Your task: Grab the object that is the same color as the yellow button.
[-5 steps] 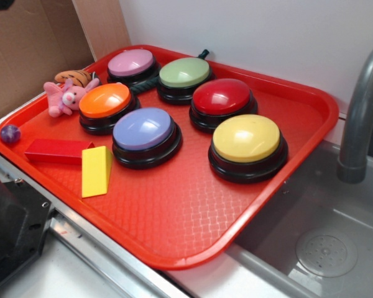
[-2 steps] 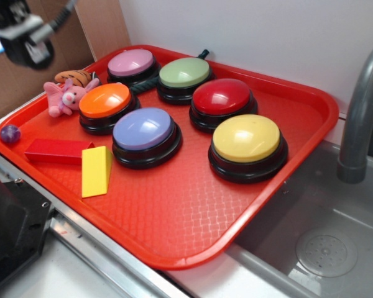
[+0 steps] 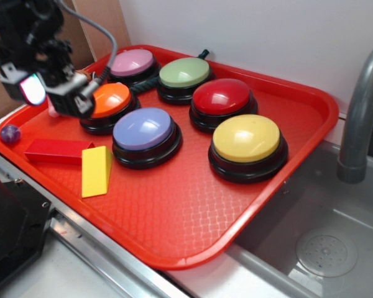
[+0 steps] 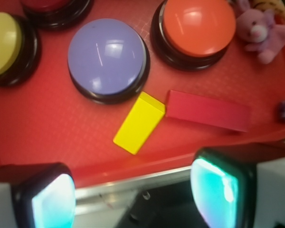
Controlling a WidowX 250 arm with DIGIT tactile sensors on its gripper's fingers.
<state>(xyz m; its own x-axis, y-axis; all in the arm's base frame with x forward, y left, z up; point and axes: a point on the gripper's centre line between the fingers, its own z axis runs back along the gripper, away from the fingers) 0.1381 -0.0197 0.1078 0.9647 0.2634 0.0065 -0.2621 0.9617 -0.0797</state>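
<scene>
Smooth yellow wedge block, domed yellow button, textured tray

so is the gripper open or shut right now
Open: in the wrist view the gripper fingers stand wide apart, holding nothing, above the tray.

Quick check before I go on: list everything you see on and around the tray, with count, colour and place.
Tray: one, red, beside the sink.
Buttons: six domes on black bases; pink and green at back, orange and red in the middle, purple and yellow in front.
Wedge: one, yellow, front left, by the purple button.
Block: one, red, touching the wedge.
Ball: one, purple, left edge.
Plush: one, pink, beside the orange button.
Faucet: one, grey, over the sink.
Tool: one, black, open, above the tray's left side.
</scene>
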